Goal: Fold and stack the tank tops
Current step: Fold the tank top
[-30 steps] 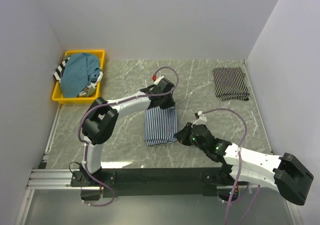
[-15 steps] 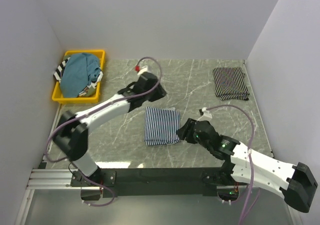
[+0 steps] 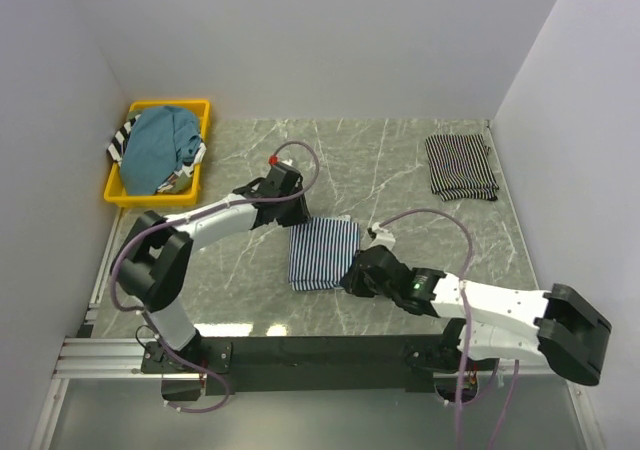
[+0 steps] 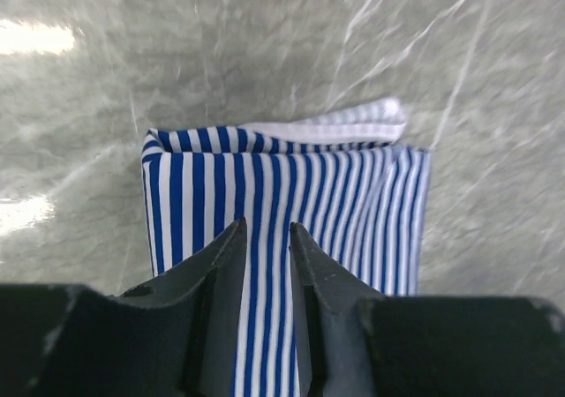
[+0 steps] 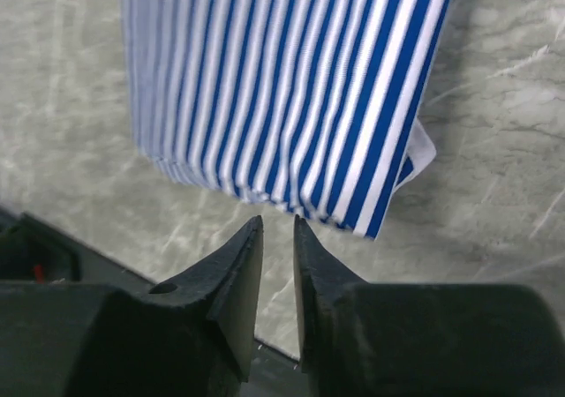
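Left gripper (image 4: pixel 266 232) is seen poised over the folded blue-and-white striped tank top (image 3: pixel 322 253), at its far left corner. The jaws are parted only narrowly, and the stripes are seen lying flat through the slit between them, so nothing is pinched. Whether the fingertips (image 4: pixel 231 240) touch the cloth cannot be told from the left wrist view. Along the far edge of the fold a white inner layer is shown, slightly curled.

The right gripper (image 5: pixel 275 225) is placed at the opposite corner — the near right one — with its tips just short of the cloth's edge. Its jaws are likewise held a slit apart, and only bare table (image 3: pixel 400 160) is seen between them; nothing is gripped. A small white flap is exposed under the fold's corner, beside the tips.

The striped top is laid as a neat rectangle near the middle of the grey-green marbled table, between the two arms. A second folded tank top (image 3: pixel 460 166), black with thin white stripes, is set flat at the far right corner of the table, well apart from both grippers. At the far left a yellow bin (image 3: pixel 150 202) is placed. In it a teal tank top (image 3: pixel 160 148) is heaped, crumpled, over other striped cloth (image 3: pixel 120 142), of which only black-and-white edges are shown at the rim.
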`<control>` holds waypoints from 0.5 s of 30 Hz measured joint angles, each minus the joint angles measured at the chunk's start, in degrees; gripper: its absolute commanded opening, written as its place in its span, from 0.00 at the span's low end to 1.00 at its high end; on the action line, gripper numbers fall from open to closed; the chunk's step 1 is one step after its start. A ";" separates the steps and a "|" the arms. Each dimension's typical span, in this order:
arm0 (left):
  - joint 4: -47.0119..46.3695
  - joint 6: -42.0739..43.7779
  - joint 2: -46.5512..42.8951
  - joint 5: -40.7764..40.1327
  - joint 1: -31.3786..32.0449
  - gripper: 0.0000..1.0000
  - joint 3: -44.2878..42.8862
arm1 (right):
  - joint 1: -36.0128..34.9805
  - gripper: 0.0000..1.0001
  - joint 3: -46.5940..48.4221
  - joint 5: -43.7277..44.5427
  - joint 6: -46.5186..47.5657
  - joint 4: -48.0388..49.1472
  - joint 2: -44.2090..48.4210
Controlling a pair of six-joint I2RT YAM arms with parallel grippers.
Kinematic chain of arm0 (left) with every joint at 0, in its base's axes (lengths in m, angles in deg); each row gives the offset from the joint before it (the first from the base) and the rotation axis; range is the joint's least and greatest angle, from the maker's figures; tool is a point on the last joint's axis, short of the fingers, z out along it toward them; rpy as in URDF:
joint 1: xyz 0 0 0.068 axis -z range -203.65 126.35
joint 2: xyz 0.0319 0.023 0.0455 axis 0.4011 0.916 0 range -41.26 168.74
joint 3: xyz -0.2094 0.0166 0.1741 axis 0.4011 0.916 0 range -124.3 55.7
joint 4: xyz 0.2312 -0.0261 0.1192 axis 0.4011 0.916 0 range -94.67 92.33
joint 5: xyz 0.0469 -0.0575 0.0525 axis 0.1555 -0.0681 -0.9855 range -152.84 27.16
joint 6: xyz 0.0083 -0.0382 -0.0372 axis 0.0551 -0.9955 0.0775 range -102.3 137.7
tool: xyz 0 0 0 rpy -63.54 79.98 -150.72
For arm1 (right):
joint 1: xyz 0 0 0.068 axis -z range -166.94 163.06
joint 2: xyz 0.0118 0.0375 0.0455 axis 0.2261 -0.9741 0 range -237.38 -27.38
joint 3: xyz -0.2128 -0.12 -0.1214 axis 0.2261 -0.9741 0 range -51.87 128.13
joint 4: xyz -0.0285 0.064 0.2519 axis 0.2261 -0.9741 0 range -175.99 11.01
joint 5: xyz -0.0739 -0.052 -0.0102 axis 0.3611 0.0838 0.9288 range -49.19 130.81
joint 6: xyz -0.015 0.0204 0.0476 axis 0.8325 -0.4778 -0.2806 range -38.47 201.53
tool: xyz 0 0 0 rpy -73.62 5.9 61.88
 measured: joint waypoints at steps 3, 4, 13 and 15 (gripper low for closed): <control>-0.26 1.25 2.97 2.08 0.00 0.32 0.00 | 0.37 0.23 -0.48 0.00 -0.87 2.16 -4.50; -0.48 1.49 3.91 2.62 0.00 0.33 0.00 | 0.76 0.22 -0.92 -0.17 -1.20 3.17 -6.10; -4.22 1.40 8.35 4.63 -0.02 0.41 1.29 | 8.09 0.26 -4.74 -2.36 -3.06 8.24 -8.98; -6.43 0.07 7.45 4.57 -0.02 0.41 3.23 | 10.86 0.30 -4.50 -2.73 -1.97 7.72 -8.76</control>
